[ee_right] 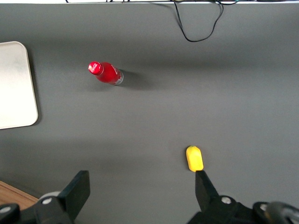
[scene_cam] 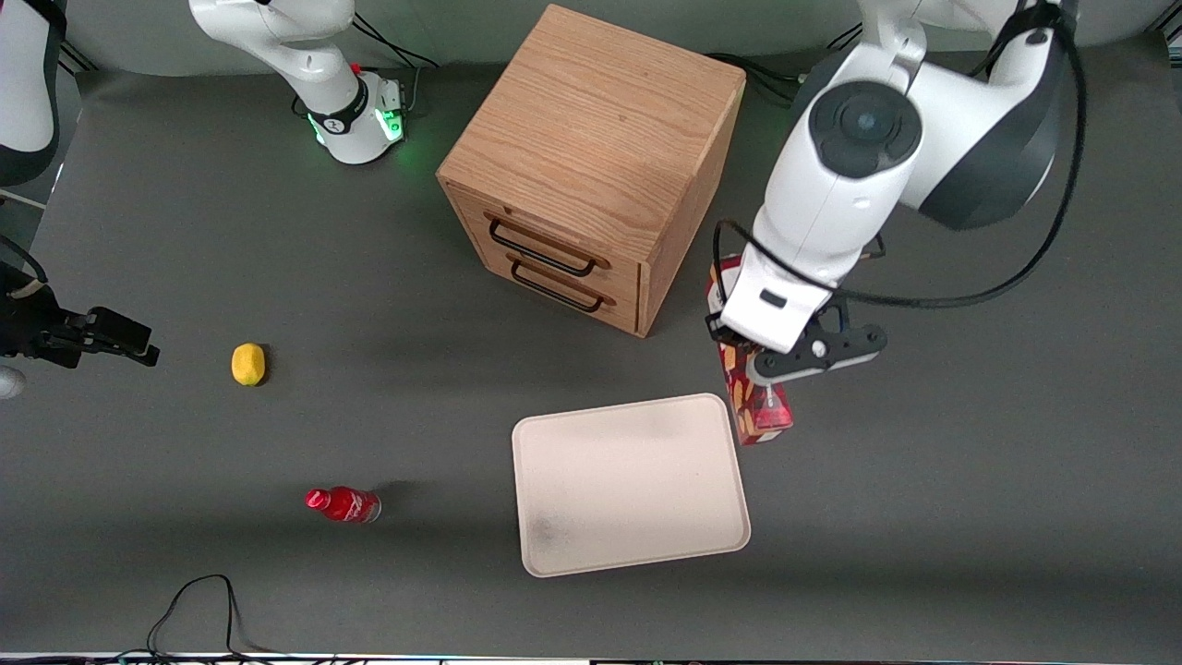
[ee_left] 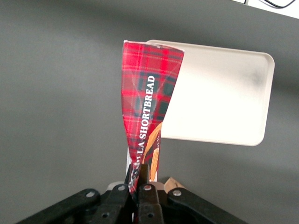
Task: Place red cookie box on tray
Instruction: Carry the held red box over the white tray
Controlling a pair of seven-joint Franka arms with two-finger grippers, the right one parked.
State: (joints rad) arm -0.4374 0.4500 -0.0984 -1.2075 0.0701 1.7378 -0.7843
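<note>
The hand is clenched on one end of the red cookie box, which hangs above the counter just beside the tray, near the corner closest to the wooden drawer cabinet. Carry it toward 8 o'clock in the front view, level it out (it hangs tilted), and lower it flat inside the rim before letting go. The counter is a plain dark grey mat; a lemon and small red bottle lie well apart toward the parked arm's end
</note>
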